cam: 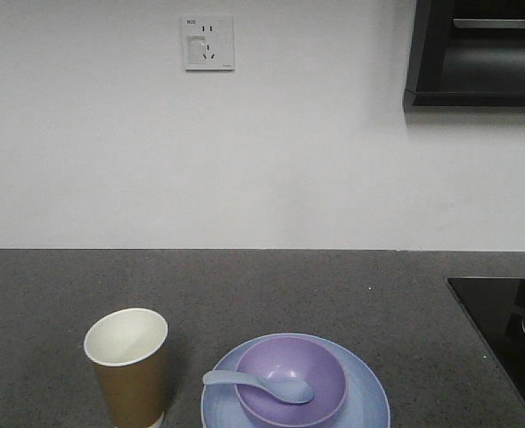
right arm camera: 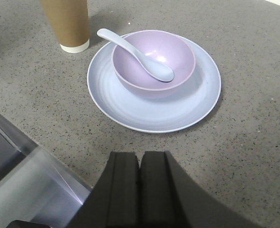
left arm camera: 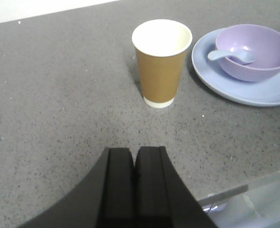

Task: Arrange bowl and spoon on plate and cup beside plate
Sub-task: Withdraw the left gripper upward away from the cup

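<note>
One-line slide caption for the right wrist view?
Spoon resting in bowl on plate, cup beside it.

A dark grey speckled tabletop (cam: 244, 294) is stretching back to a plain white wall (cam: 244, 160). A white socket (cam: 209, 42) is sitting high on that wall. A black cabinet (cam: 476, 53) is hanging in the upper corner of the front view, its open underside showing a pale bar. A glossy black hob (cam: 498, 321) is lying flush in the tabletop at the edge of the same view, with a metal part just showing on it. Below the right claw, the tabletop's edge is dropping to a pale grey ledge (right arm camera: 30, 190).
</note>
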Available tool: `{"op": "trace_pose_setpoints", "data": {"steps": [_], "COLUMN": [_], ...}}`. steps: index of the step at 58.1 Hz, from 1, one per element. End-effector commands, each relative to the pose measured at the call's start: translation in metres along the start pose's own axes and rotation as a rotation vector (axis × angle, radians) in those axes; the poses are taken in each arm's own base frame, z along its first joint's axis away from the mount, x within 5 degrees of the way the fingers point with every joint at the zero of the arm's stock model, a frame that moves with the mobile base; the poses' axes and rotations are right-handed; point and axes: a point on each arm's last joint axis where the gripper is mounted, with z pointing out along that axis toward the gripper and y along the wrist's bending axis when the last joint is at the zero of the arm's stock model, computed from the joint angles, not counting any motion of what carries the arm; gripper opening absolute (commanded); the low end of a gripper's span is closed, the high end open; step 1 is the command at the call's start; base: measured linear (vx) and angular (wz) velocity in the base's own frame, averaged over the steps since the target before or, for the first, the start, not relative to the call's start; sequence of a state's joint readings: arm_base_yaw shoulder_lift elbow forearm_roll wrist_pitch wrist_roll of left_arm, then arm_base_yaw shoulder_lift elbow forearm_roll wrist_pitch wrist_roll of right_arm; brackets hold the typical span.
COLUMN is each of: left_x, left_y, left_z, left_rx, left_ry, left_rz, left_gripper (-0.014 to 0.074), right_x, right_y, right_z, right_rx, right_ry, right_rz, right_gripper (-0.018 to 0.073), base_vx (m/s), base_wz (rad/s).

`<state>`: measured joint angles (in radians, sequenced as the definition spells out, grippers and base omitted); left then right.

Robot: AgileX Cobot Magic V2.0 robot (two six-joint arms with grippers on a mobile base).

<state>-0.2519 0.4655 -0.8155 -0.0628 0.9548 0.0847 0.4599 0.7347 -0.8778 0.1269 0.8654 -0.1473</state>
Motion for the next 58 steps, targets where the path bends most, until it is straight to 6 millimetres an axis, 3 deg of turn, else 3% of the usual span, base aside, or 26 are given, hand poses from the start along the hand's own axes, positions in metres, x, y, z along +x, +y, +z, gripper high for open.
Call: {"op": "trace_pose_setpoints", "data": {"steps": [1,25,32,36,44,55,56,58], "left_x": [-0.014,-0.014,-0.007,0.008,0.051,0.098,0.12,0.125], "left_y": [0.0,0.0,0.008,0.01,0.012,0.013,0.015,0.017], "left_z": [-0.005,-0.005,-0.018,-0.02,-0.004,0.028,0.047,0.051], "left_rx": [0.0,-0.001,-0.149,-0.242,-0.366,-0.386,-0.38,-0.38], "left_ry": [-0.108,-0.109,-0.238,-0.33,-0.464,-0.518,-0.563,-0.561], "left_rz": [-0.007,-0.007,0.033,0.028,0.008,0.0,-0.053,-0.066], "left_gripper": [-0.0007,-0.0007,-0.0007,-0.0007,-0.0006,-0.0006,-0.0006,-0.0006], "right_x": [-0.013,-0.013,-0.012,-0.012,-0.012,-0.012,-0.012,-0.012], "right_y": [0.0,0.0,0.0,0.0,0.0,0.0,0.0,0.0], "right_z": [-0.008,-0.008,-0.007,-0.007,-0.007,-0.007,-0.007,-0.007], "right_rx": [0.008,0.008,0.006,0.006,0.004,0.004,0.004,0.003], "right_ry": [-0.105,-0.104,-0.095,-0.094,-0.094,-0.094,-0.094,-0.09], "right_rz": [-0.009,-0.009,-0.009,-0.009,-0.008,-0.008,-0.008,-0.008], "right_gripper": [-0.0013,-0.0013,-0.0013,-0.0013,-0.0012,-0.0012,-0.0012,-0.0012], "base_vx": [0.0,0.0,0.0,0.0,0.0,0.0,0.0,0.0], "base_wz": [0.0,0.0,0.0,0.0,0.0,0.0,0.0,0.0]}}
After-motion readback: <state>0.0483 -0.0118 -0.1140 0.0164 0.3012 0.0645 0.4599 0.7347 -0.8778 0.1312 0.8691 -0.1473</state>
